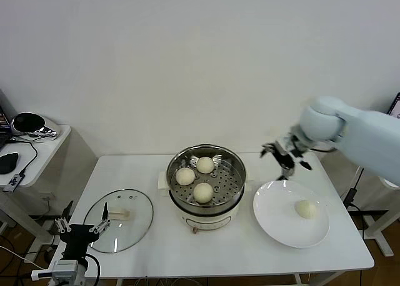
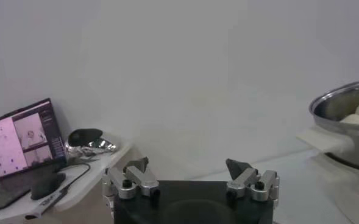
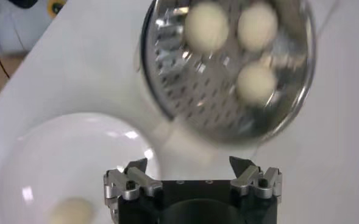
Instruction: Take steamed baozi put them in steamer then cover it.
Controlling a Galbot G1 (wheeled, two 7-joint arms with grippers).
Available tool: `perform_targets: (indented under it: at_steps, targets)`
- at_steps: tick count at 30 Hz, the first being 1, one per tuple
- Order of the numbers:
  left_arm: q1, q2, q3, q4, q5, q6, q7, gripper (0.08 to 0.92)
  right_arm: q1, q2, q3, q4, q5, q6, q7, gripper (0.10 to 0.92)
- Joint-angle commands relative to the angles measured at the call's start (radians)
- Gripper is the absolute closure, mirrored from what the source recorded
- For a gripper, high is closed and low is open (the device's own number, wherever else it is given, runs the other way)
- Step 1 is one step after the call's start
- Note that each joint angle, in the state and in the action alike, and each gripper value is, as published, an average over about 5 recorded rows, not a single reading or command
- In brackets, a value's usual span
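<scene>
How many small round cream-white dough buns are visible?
4: three small round cream-white dough buns in the round shiny steel steamer, one on the flat white plate.

— Where do the buns sit?
— Three baozi lie in the steamer at the table's middle; one baozi rests on the plate to its right.
— And the cover?
— Flat on the table, left of the steamer.
</scene>
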Motion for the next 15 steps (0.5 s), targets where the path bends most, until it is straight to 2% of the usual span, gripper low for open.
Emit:
perform_targets:
  at_steps: [1,6,15]
  targets:
    - [0.008,-0.002,0.005,0.002,0.010,-0.001,0.000,0.177,-0.587,-0.231,0.492,-0.042,-0.133,-0.033,0.007,0.203]
    - [0.022,-0.005,-0.002,-0.006,0.015,-0.001,-0.001,0.177,-0.773,-0.176,0.640,-0.153,-0.226,0.009,0.016,0.203]
    - [0.045,-0.014,-0.015,-0.024,0.021,-0.003,-0.003,0.177,-0.805,-0.054,0.657,-0.268,-0.314,0.020,0.041,0.203]
